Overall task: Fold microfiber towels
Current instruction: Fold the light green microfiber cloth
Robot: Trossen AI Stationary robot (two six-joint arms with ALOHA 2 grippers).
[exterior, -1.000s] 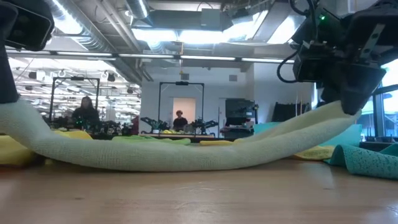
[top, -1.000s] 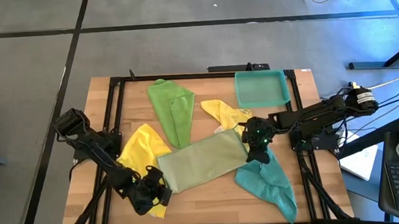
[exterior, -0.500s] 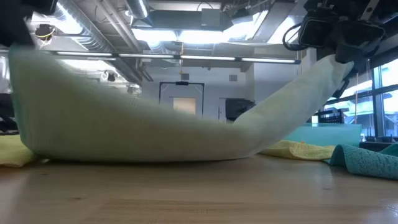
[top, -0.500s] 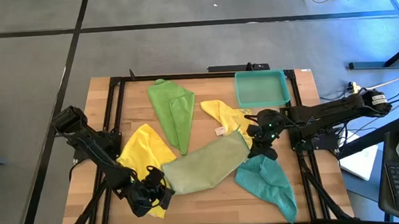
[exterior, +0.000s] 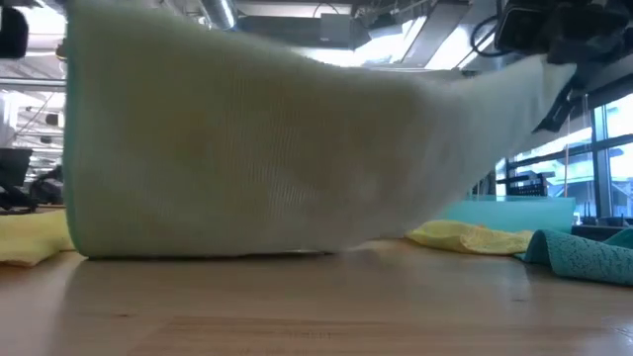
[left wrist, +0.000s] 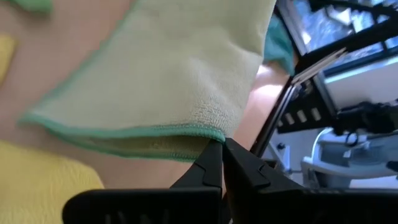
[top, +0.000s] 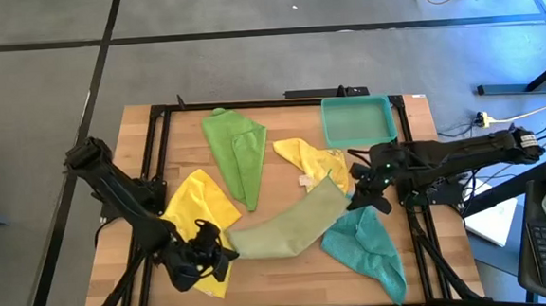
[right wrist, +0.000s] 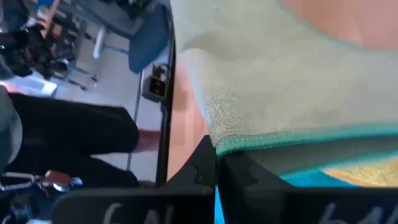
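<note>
I've got the pale olive-green towel [top: 287, 228] hoisted mid-table, left gripper [top: 224, 252] and right gripper [top: 359, 195] both clamped on opposite corners. Thin pinches; if either slips, I reckon it drops crooked onto the teal towel [top: 366, 252].

Ceiling strip lights [exterior: 297, 54] glare white in the low view, and daylight enters through windows [exterior: 603, 148] at its right. The lifted pale olive-green towel [exterior: 267, 148] fills that frame, soft and blurred (too close to focus). From above, the table [top: 289, 266] is evenly lit with faint shadows.
</note>
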